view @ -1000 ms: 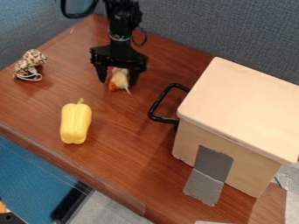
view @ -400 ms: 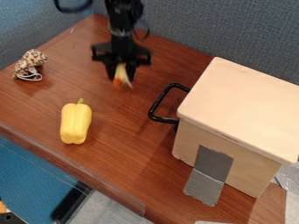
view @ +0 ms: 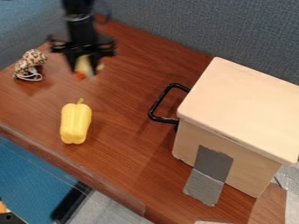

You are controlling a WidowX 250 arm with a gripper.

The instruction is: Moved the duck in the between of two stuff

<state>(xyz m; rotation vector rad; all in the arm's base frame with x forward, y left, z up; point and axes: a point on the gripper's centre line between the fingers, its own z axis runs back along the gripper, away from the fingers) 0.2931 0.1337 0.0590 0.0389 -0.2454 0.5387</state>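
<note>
Nearest me, gray tape runs from the lidded tan box at three o'clock down onto the tabletop. The yellow bell pepper stands at nine o'clock. Farther off, between ten and eleven, I have the claw pinching the toy duck above the tabletop. The leopard-print toy with its white cord sits at ten o'clock.

Grey-blue fabric partition behind a reddish-brown wooden table.
</note>
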